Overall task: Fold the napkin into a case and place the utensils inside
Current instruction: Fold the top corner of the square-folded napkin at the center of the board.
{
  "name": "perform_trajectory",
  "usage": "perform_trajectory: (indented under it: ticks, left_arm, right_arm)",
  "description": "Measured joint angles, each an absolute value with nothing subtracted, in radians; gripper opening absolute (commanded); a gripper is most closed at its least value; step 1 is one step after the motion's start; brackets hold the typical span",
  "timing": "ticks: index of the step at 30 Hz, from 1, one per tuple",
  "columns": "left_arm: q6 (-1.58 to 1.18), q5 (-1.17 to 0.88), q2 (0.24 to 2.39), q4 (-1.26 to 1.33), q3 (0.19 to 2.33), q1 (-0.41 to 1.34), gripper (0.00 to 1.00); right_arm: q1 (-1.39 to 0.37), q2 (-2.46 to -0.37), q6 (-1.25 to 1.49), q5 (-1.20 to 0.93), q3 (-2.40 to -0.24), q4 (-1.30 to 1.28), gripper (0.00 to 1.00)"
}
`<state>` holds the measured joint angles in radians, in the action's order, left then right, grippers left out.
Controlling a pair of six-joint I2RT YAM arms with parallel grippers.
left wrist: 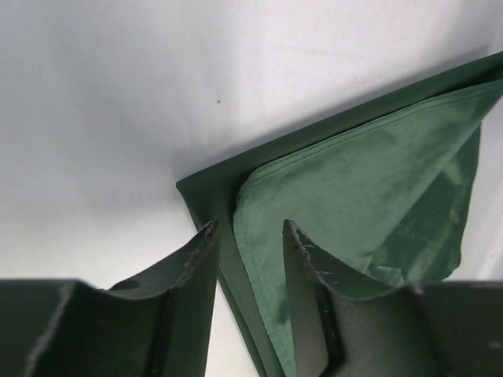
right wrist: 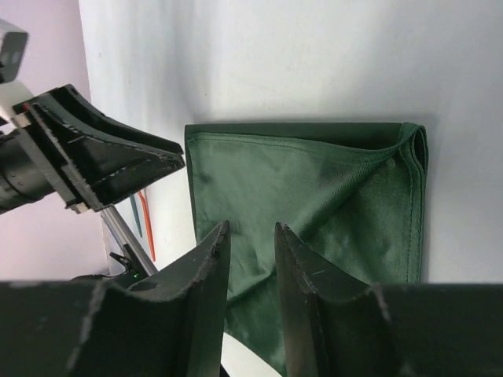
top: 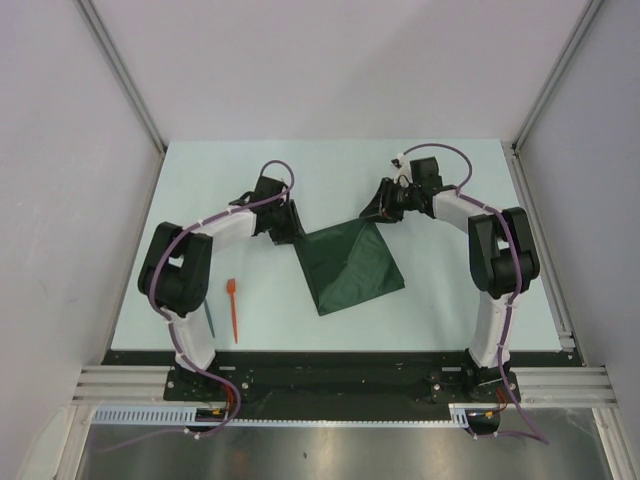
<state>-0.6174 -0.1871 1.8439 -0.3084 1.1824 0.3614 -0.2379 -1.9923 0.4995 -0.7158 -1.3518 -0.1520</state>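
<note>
The dark green napkin [top: 350, 270] lies mid-table, partly folded, with a raised diagonal crease. My left gripper [top: 288, 232] is at its far-left corner. In the left wrist view, the jaws [left wrist: 247, 226] stand a little apart, astride the edge of the lighter top layer [left wrist: 354, 181]. My right gripper [top: 372, 214] is at the far-right corner. Its jaws [right wrist: 250, 226] are slightly apart with cloth [right wrist: 283, 173] showing between them. The orange-red utensil [top: 232, 310] and the teal one [top: 210, 320] lie near the left arm's base, apart from the napkin. Both also show in the right wrist view, orange-red [right wrist: 146, 228] and teal [right wrist: 135, 216].
The pale table [top: 450, 180] is walled on three sides, with metal rails along the right edge [top: 545, 240] and across the front [top: 330, 380]. The left gripper's body [right wrist: 118, 157] shows in the right wrist view beside the napkin's corner.
</note>
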Motion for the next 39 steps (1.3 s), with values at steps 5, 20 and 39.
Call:
perform_trajectory:
  ticks: [5, 20, 39]
  left_arm:
    - [-0.609, -0.185, 1.891, -0.309, 1.196, 0.361, 0.37]
    - [-0.609, -0.177, 1.945, -0.316, 1.279, 0.361, 0.24]
    - [-0.601, -0.14, 1.951, -0.342, 1.279, 0.347, 0.0]
  right_arm:
    - [-0.235, -2.0, 0.5, -0.726, -1.352, -0.131, 0.31]
    - [-0.235, -2.055, 0.501, -0.742, -1.346, -0.098, 0.26]
    - [-0.225, -2.157, 0.524, -0.742, -1.385, -0.055, 0.24]
